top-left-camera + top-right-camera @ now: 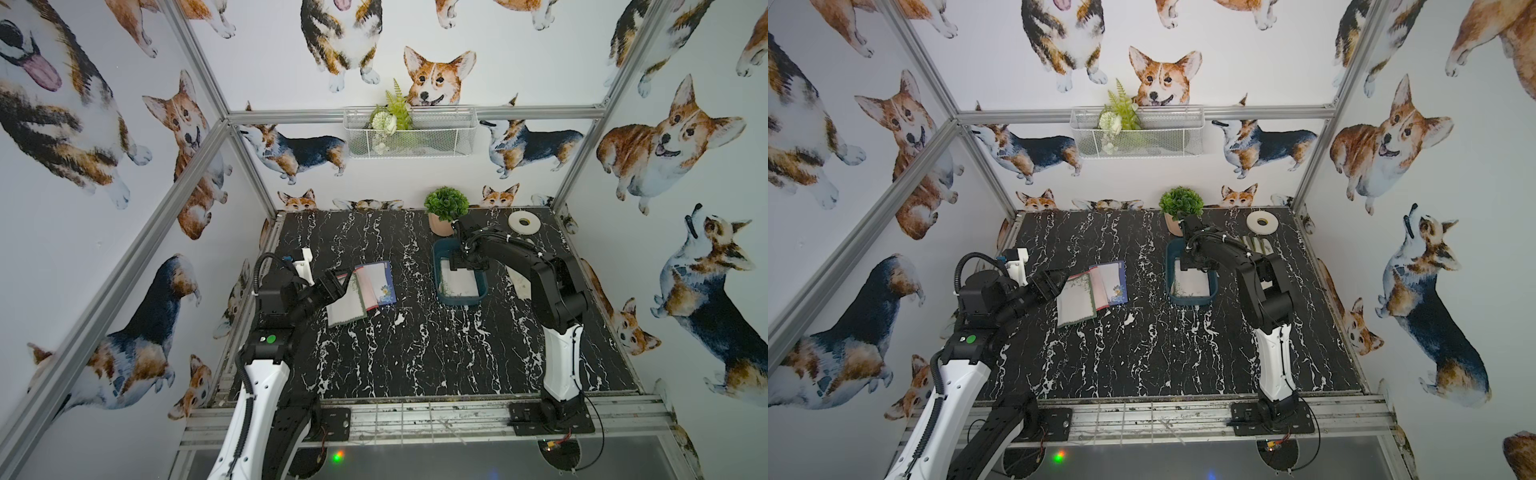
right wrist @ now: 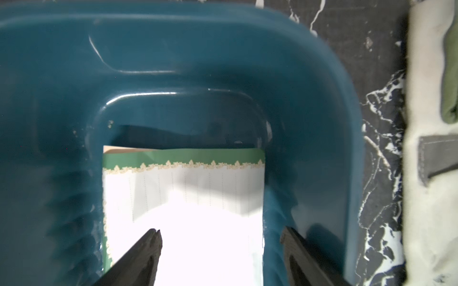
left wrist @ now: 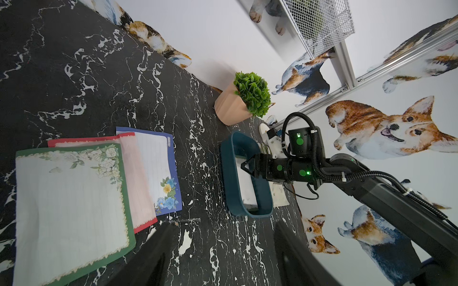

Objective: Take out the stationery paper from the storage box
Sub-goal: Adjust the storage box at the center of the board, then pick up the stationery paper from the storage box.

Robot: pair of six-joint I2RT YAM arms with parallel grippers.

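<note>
1. Surface (image 1: pixel 415 353): black slab with white marble veining, set inside an aluminium frame (image 1: pixel 291 117).
2. Walls (image 1: pixel 673 137): white, printed all over with corgis, on three sides.
3. White wire mesh basket (image 1: pixel 440 137): hung on the rear frame rail, with a fern sprig and white flowers inside.
4. Potted plant (image 1: pixel 445 205): round green foliage in a peach pot, at the rear of the surface, just behind the storage box.
5. Tape roll (image 1: pixel 524 222): white, lying flat, rear right corner.
6. Storage box (image 1: pixel 461 302): dark teal tub with rounded corners, right of centre on the surface.
7. Stationery paper (image 2: pixel 183 193): lying in the box. Top sheet white and ruled, with a green border and cream scalloped trim. Corner of a peach sheet (image 2: pixel 119 149) showing beneath.
8. Further sheets fanned and overlapping on the surface, left of centre: green-bordered sheet (image 3: pixel 71 198) uppermost, red-bordered sheet (image 3: pixel 141 185) next, navy floral sheet (image 3: pixel 161 161) lowest.
9. Work glove (image 2: pixel 431 148): white with a grey patch, just beside the box on its right.
10. Right gripper (image 2: pixel 220 232): lowered into the rear end of the box, jaws spread wide. One tip over the top sheet, the other by the inner wall, nothing pinched.
11. Left gripper (image 3: pixel 225 224): over bare surface just beside the fanned sheets, jaws apart, empty.
12. Writing: faint ruled lines on the sheets. Small printed tab (image 3: pixel 169 141) at a corner of the navy floral sheet, too small to read.
</note>
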